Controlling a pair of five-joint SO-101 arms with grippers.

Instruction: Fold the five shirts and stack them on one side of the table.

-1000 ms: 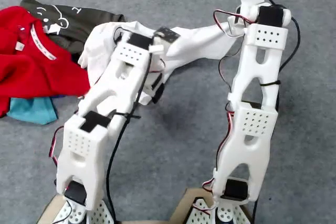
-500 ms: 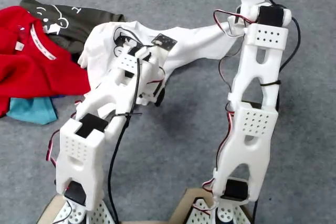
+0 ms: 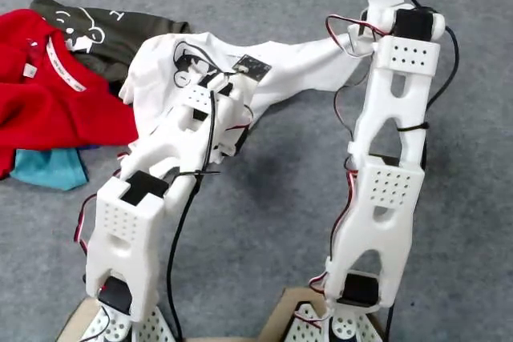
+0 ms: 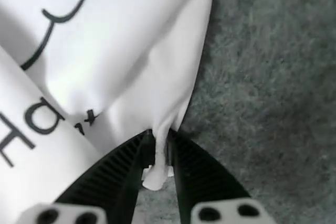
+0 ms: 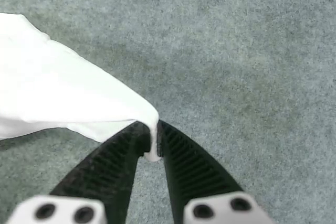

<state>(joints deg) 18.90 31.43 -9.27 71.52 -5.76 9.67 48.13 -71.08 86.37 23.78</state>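
1. The left gripper (image 4: 157,153) is pinching a fold at the edge of the white shirt (image 3: 300,70), a piece of thin cloth with black line drawings. Its black ribbed fingers (image 4: 123,174) are standing narrow, with only the cloth between them.
2. The right gripper (image 5: 152,142) is also nearly closed. It is clamping a pointed corner of the same white shirt between its own black fingers (image 5: 189,166).
3. In the high view the white shirt is stretching between the two grippers, across the far middle of the grey felt-like table cover (image 3: 280,214). One end is lying bunched near the wrist of the left arm (image 3: 152,190). The other end is narrowing toward the wrist of the right arm (image 3: 393,118).
4. In the right wrist view the held corner is hanging above the grey table cover, and its shadow is falling on the cover below.
5. The red shirt (image 3: 48,94), soft, with a white neck band, is lying crumpled at the far left of the table, touching the bunched end of the white shirt.
6. The dark grey shirt (image 3: 120,26), with a white cartoon print, is lying behind the red one and partly under it.
7. The turquoise shirt (image 3: 48,167) is showing a small part from under the near edge of the red shirt.
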